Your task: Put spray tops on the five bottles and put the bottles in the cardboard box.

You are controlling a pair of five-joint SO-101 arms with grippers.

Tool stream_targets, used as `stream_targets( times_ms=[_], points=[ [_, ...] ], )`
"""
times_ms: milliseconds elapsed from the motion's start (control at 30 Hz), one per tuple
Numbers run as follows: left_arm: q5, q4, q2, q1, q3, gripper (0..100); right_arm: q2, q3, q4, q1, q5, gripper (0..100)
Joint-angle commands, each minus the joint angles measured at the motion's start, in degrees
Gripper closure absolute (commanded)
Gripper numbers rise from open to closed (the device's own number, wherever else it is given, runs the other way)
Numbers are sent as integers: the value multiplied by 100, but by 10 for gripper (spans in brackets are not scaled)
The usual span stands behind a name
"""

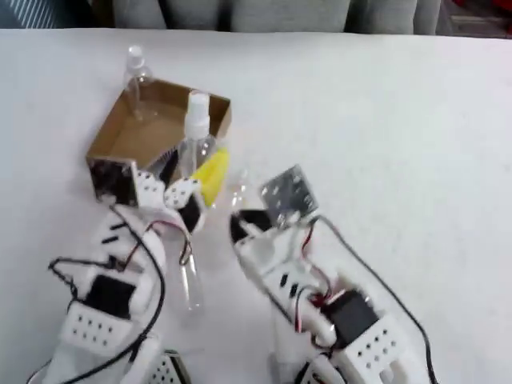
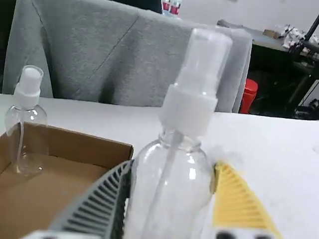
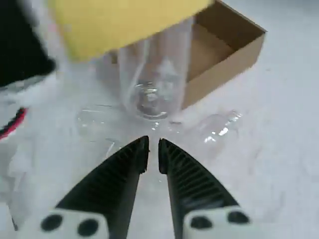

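Note:
My left gripper [image 1: 200, 170] is shut on a clear bottle [image 1: 196, 132] with a white spray top, held upright just above the table at the cardboard box's [image 1: 120, 136] near right corner. In the left wrist view that bottle [image 2: 172, 184] stands between a grey finger [image 2: 99, 204] and a yellow one [image 2: 239, 199]. Another capped bottle [image 1: 138, 80] stands in the box's far corner. My right gripper [image 3: 153, 149] is shut with nothing in it, low over the table just in front of the held bottle [image 3: 154, 74]. Clear uncapped bottles [image 3: 219, 127] lie on the table around it.
One clear bottle [image 1: 190, 280] lies on the table between the two arms. A grey cloth-covered chair [image 2: 124, 55] stands behind the table's far edge. The right half of the white table [image 1: 416, 144] is open room.

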Motion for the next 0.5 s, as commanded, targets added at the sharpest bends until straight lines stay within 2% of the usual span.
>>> stream_targets(
  times_ms=[0, 133, 200, 367, 467],
  points=[
    [79, -448, 330, -57, -404, 899, -391, 774, -1288, -347, 18, 982],
    [79, -220, 321, -40, -510, 899, -479, 1688, -2888, -356, 18, 982],
    [79, 53, 321, -31, -642, 899, -470, 1890, -3336, -347, 18, 982],
    [79, 747, 321, -31, -949, 959, -470, 1916, -3415, -347, 18, 982],
    [70, 879, 321, -31, -967, 959, -470, 1916, -3424, -347, 18, 982]
  ],
)
